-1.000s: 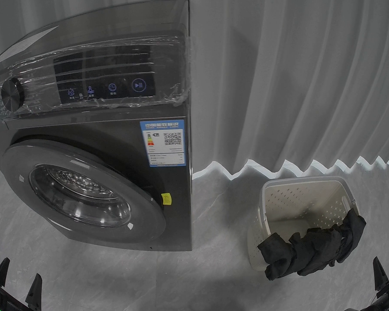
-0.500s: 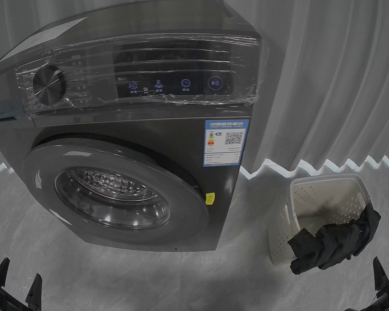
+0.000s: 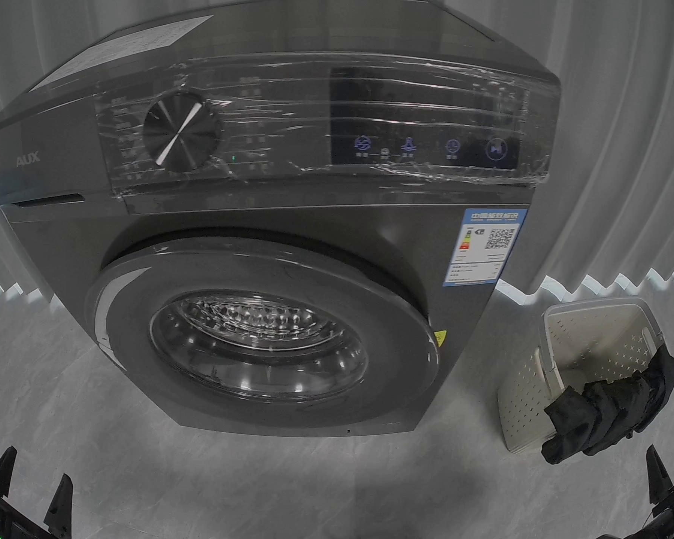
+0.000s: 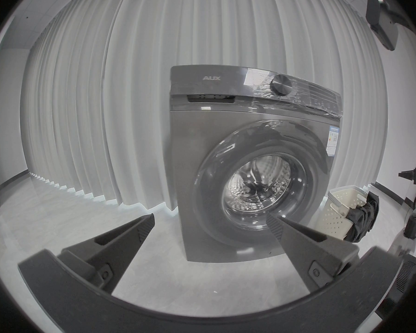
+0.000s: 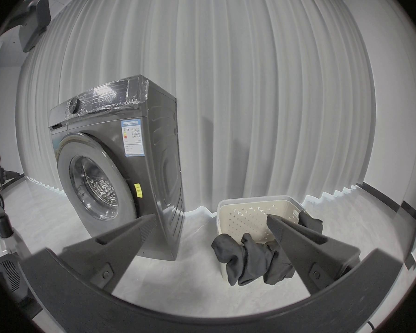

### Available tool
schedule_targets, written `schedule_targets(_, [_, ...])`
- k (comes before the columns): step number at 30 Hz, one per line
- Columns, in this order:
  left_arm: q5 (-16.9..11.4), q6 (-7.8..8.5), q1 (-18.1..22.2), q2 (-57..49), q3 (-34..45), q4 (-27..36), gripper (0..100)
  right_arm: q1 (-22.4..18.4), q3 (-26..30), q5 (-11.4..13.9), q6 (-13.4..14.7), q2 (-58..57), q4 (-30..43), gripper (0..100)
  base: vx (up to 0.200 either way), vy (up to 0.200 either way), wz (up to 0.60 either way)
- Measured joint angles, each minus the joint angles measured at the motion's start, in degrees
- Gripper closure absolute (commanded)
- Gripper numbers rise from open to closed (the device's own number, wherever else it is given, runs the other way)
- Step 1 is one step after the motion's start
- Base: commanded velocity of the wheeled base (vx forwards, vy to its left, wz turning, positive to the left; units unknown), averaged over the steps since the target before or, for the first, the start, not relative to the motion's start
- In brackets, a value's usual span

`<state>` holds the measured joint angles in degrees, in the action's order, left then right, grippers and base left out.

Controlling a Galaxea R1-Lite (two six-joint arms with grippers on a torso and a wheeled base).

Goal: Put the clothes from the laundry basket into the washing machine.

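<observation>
1. Crumpled black clothes hang over the white basket's near rim, right of the shut washer.
2. My left gripper and right gripper are spread, holding nothing.
3. The right wrist view shows the washer's side wall; the head view shows its lit panel.

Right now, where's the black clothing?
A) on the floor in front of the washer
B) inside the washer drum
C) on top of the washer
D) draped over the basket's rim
D: the black clothes hang over the near rim of the basket, which stands on the floor to the right of the washer.
</observation>
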<state>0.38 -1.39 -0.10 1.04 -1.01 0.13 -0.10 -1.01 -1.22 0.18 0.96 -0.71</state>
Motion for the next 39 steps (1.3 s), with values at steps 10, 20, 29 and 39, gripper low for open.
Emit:
schedule_targets(10, [0.0,0.0,0.0,0.0,0.0,0.0,0,0.0,0.0,0.0,0.0,0.0,0.0,0,0.0,0.02,0.0])
schedule_targets(20, [0.0,0.0,0.0,0.0,0.0,-0.1,0,0.0,0.0,0.0,0.0,0.0,0.0,0,-0.12,0.0,0.0])
schedule_targets(29, [0.1,0.06,0.0,0.0,0.0,0.0,0,0.0,0.0,0.0,0.0,0.0,0.0,0,0.0,0.022,0.0])
schedule_targets(39, [0.0,0.09,0.0,0.0,0.0,0.0,0,0.0,0.0,0.0,0.0,0.0,0.0,0,0.0,0.2,0.0])
